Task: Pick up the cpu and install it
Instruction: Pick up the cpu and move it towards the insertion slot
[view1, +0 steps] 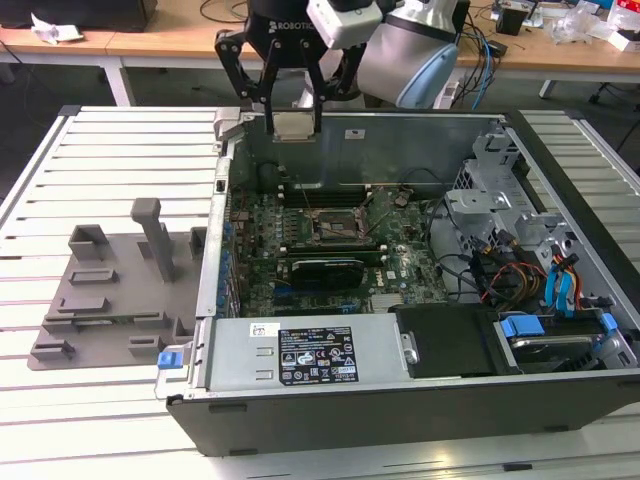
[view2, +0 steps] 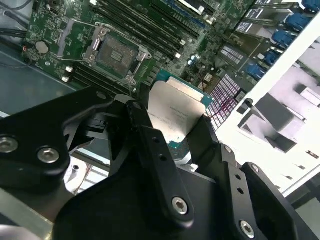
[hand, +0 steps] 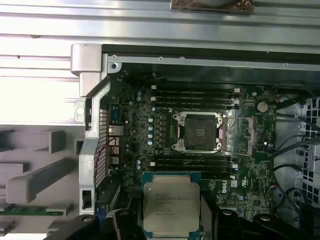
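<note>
The cpu (view1: 291, 124), a flat square chip with a pale silvery top, hangs in the air above the far wall of the open computer case (view1: 400, 410). My gripper (view1: 290, 128) is shut on it, one black finger on each side. In the first wrist view the cpu (hand: 171, 204) shows face-on between the fingers, and the second wrist view shows the cpu (view2: 176, 116) edge-clamped. The open dark socket frame (view1: 335, 226) sits in the middle of the green motherboard, below and toward the viewer from the chip; the socket frame (hand: 197, 131) has its metal latch lifted aside.
A grey plastic tray with upright posts (view1: 115, 290) lies on the slatted table to the exterior view's left of the case. Drive bays and cables (view1: 540, 270) crowd the case's right side. A power supply (view1: 300, 355) spans the near edge.
</note>
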